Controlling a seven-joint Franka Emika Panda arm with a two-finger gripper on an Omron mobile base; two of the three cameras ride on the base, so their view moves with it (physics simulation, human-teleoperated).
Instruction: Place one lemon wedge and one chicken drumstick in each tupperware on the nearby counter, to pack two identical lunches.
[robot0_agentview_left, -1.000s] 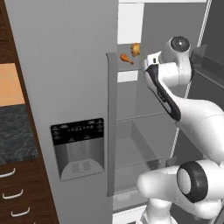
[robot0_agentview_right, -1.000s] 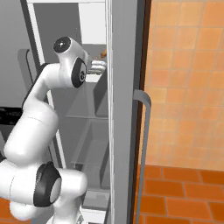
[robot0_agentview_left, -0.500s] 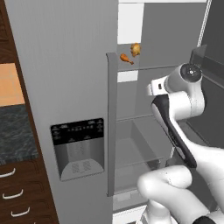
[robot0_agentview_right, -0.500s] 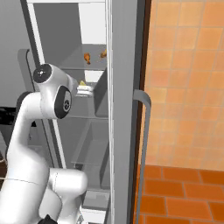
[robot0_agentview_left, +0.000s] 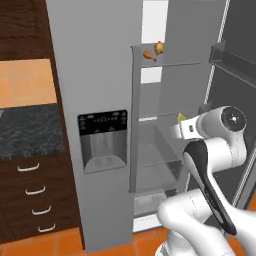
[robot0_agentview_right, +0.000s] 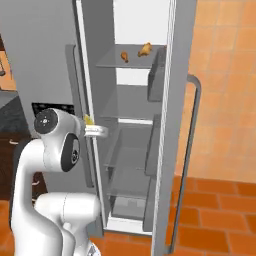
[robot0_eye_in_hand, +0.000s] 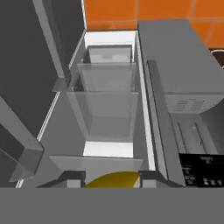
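Between pincer (robot0_eye_in_hand: 111, 181) fingers: yellow lemon wedge (robot0_eye_in_hand: 114, 179), clamped.

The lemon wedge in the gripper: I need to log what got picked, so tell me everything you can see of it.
The lemon wedge is a small, smooth yellow piece, pinched between the gripper's two dark fingertips. In the hand view its rounded top bulges up between them. From the base cameras it shows as a tiny yellow point at the arm's end, held in front of the open fridge, touching no shelf.
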